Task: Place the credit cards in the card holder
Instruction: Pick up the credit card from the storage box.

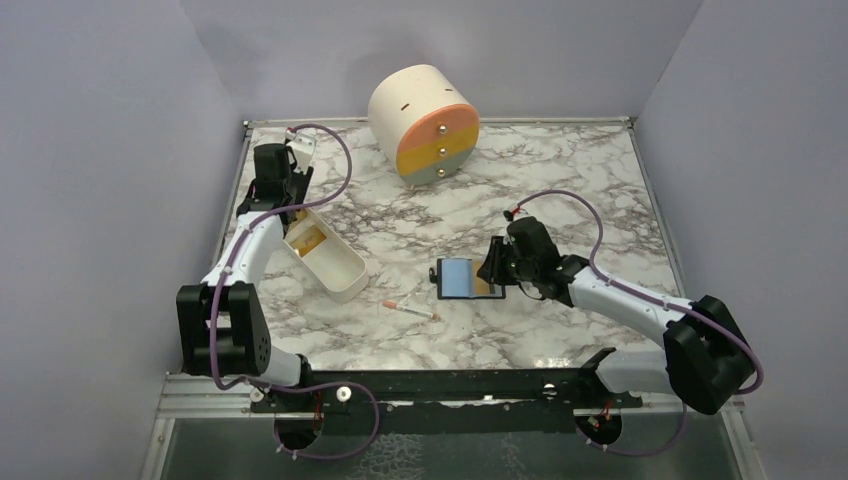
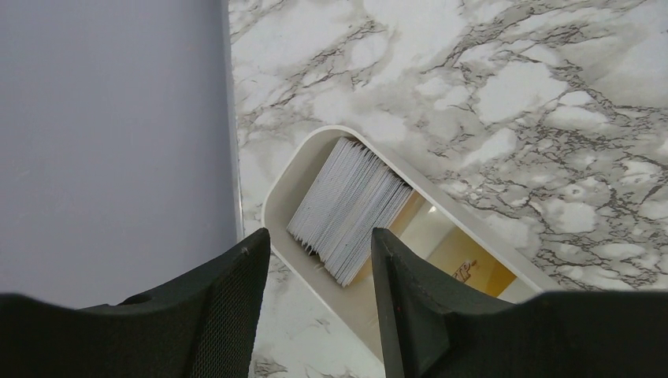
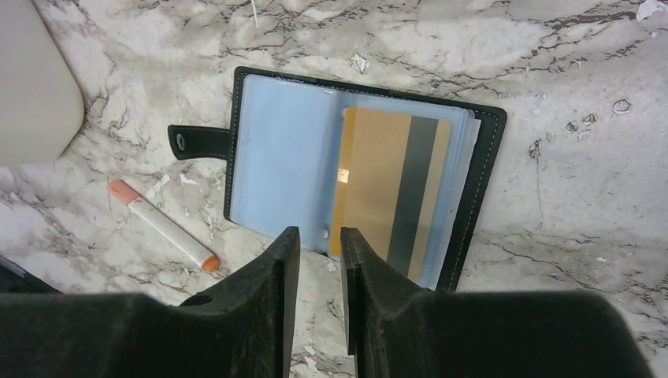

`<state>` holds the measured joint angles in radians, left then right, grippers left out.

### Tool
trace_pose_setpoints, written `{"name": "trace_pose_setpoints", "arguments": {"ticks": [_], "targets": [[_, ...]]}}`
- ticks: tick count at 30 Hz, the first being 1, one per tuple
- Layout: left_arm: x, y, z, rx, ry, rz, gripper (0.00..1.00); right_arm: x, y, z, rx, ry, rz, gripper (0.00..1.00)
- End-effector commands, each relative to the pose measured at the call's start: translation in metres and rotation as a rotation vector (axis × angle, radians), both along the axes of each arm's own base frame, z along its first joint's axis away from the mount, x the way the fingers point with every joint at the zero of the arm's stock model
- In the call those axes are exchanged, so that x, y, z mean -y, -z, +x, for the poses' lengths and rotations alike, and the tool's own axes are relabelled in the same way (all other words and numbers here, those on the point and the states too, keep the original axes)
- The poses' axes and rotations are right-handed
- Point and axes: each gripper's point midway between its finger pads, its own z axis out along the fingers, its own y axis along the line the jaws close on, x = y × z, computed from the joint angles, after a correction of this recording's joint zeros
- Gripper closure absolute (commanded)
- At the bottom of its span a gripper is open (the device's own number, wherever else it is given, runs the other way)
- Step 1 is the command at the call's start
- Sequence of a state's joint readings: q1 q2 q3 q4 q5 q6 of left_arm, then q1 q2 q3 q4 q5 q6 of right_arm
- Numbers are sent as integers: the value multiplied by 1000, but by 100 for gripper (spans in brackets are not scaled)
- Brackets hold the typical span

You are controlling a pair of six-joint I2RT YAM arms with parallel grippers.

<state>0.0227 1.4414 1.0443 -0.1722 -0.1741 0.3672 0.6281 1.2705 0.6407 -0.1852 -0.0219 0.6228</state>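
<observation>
The card holder [image 3: 482, 173] lies open on the marble, black with light-blue clear sleeves; it also shows in the top view [image 1: 455, 278]. An orange-yellow credit card [image 3: 370, 181] with a grey stripe lies on its right half; I cannot tell whether it is inside a sleeve. My right gripper [image 3: 320, 232] hovers at the holder's near edge, jaws a narrow gap apart and empty; it shows in the top view [image 1: 491, 268]. My left gripper [image 2: 321, 236] is open and empty above a stack of white-edged cards [image 2: 346, 209] and a yellow card [image 2: 473, 264] in the white tray [image 2: 276, 197].
The oblong white tray [image 1: 345, 280] sits at the left by the wall. A white stick with orange-pink ends [image 3: 164, 225] lies left of the holder. A round cream drawer box [image 1: 425, 124] stands at the back. Purple walls enclose the table.
</observation>
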Motion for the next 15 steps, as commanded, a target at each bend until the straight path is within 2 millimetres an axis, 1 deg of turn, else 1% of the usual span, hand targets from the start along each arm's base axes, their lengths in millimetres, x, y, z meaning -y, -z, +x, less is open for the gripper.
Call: {"name": "trace_pose_setpoints", "arguments": {"ticks": [1, 7, 10, 12, 15], "targets": [[-6, 14, 3, -27, 49, 63, 47, -3, -2, 0, 22, -21, 12, 73], [-3, 42, 1, -114, 78, 56, 47, -3, -2, 2, 22, -16, 7, 73], [-8, 53, -2, -157, 76, 85, 46, -3, -1, 3, 23, -16, 2, 73], [-13, 58, -2, -172, 57, 105, 46, -3, -1, 4, 24, -17, -1, 73], [-15, 62, -3, -180, 49, 115, 46, -4, 1, 5, 22, -18, -2, 73]]}}
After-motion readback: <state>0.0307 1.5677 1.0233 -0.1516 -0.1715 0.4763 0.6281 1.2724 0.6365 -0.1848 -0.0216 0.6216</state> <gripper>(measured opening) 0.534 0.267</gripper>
